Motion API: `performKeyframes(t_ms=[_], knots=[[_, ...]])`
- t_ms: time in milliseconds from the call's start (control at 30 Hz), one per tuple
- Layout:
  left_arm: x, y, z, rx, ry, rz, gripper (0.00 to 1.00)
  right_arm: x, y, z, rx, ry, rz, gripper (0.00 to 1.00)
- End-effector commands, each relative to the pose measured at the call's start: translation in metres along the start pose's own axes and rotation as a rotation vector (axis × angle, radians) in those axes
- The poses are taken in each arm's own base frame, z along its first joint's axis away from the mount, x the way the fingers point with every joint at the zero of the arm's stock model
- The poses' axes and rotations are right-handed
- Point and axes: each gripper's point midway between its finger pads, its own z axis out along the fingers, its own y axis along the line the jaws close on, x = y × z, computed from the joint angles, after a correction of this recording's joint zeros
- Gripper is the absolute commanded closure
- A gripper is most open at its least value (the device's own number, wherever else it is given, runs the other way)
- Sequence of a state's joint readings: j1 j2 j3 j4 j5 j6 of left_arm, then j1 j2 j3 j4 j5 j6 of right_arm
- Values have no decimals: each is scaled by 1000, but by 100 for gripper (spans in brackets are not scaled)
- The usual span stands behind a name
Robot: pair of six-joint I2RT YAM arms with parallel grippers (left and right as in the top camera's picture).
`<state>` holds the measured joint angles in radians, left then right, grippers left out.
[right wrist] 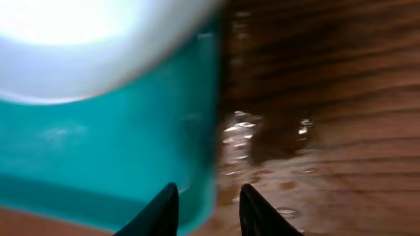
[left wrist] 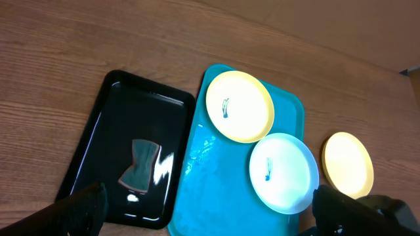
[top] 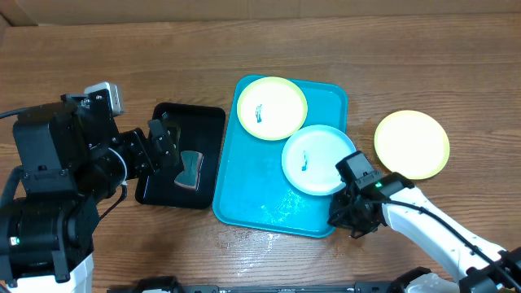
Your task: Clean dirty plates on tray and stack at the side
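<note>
At the tray's (top: 252, 191) corner, right pincer (right wrist: 209, 211) straddles the rim, jaws apart, likely to grip it. Left pincer (top: 163, 145) hangs released near the sponge (top: 190, 169). Two smudged plates (top: 271, 107) lie inside, one clean plate (top: 412, 144) beside.

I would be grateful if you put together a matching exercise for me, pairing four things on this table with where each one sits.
Things:
1. sponge
2. white plate
3. smudged yellow plate
4. plain yellow plate

Places:
A. on the bare table, right of the blue tray
B. on the blue tray, at its far end from the robot
C. in the black tray
D. on the blue tray, by its right rim

Pairs: 1-C, 2-D, 3-B, 4-A
</note>
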<state>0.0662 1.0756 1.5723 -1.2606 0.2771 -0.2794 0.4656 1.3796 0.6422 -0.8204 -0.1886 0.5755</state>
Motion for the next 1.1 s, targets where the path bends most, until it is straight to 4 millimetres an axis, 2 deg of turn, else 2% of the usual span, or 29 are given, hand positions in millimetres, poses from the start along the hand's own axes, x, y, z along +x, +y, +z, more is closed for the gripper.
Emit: performKeyframes(t_ms=[0, 67, 133, 300, 500, 600, 933, 1067], knots=[[-4, -2, -5, 5, -21, 18, 0, -8, -6, 4, 28, -55, 67, 67], [-4, -2, -5, 5, -21, 18, 0, -8, -6, 6, 21, -57, 81, 67], [-4, -2, -5, 5, -21, 18, 0, -8, -7, 7, 23, -60, 101, 75], [-4, -2, -5, 5, -21, 18, 0, -16, -2, 10, -4, -90, 118, 83], [-4, -2, -5, 5, -21, 18, 0, -25, -25, 9, 118, -160, 163, 95], [-4, -2, -5, 5, -21, 18, 0, -33, -35, 6, 174, -212, 176, 96], [-4, -2, -5, 5, -21, 18, 0, -51, -43, 0, 220, -309, 184, 96], [-4, -2, -5, 5, -21, 18, 0, -54, -39, 0, 204, -315, 147, 96]])
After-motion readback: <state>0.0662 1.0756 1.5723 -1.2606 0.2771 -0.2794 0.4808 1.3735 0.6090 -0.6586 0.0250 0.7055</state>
